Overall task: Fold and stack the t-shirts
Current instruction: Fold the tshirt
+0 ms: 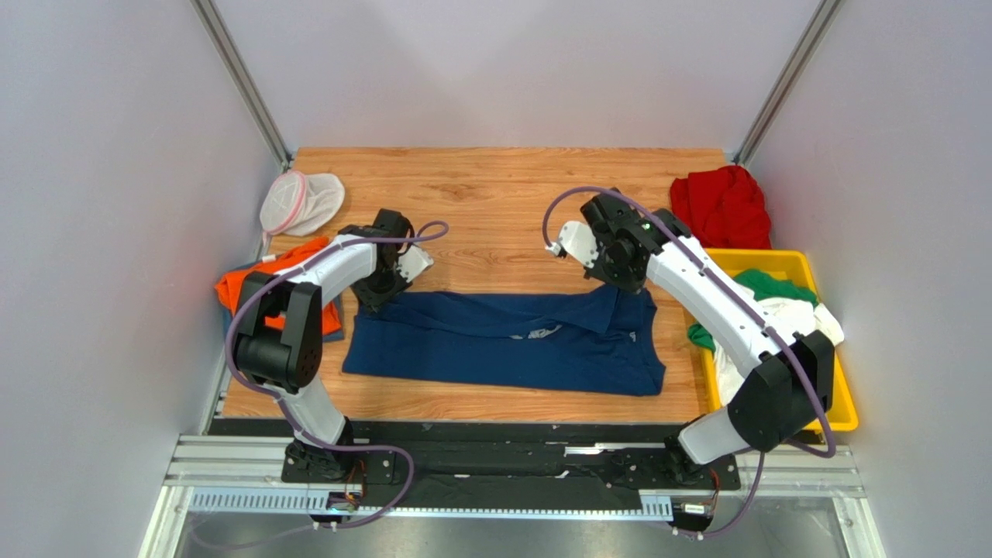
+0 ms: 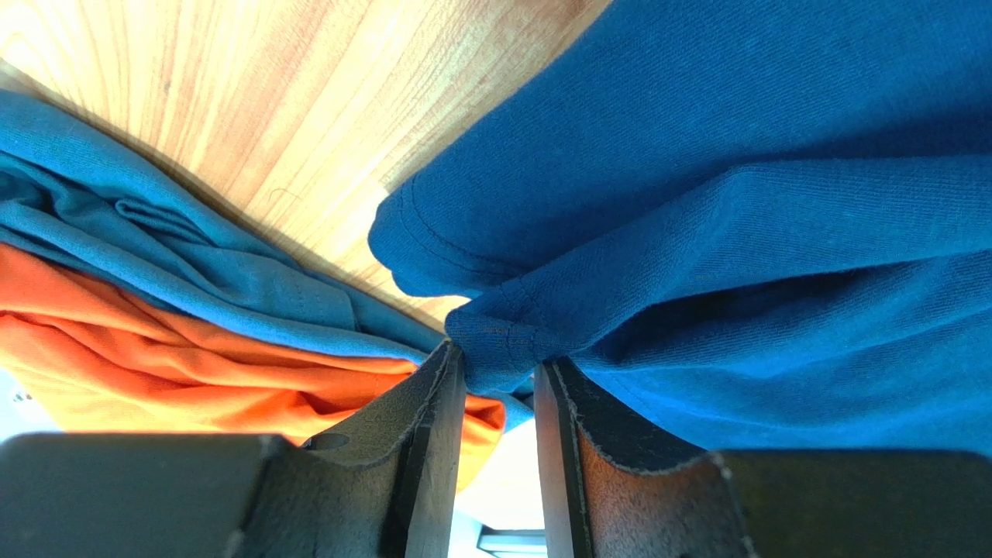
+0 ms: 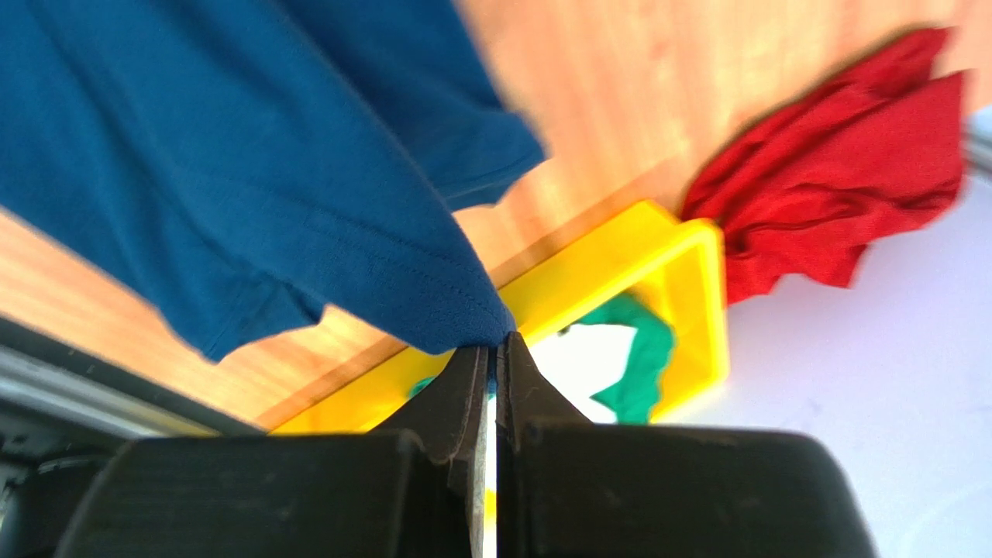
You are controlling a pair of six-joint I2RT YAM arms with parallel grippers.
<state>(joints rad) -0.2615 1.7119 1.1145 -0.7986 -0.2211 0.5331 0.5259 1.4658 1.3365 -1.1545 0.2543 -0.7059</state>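
Fig.: your L gripper [image 2: 495, 363] and R gripper [image 3: 494, 347] each clamp a far corner of navy t-shirt [image 1: 501, 347], near worktop [image 1: 501, 192] middle.

Pretty sure this is a robotics lab test cell, not a home. There's a small wood-grain tabletop [image 1: 501, 192] boxed in by plain white panels [image 1: 105, 233] on metal corner posts [image 1: 239, 76]. A left arm [image 1: 338, 262] and right arm [image 1: 710, 297] are bolted to an aluminium rail [image 1: 233, 471], with loose purple cables [image 1: 229, 343] and a yellow plastic bin [image 1: 833, 395] of t-shirts [image 1: 774, 288].
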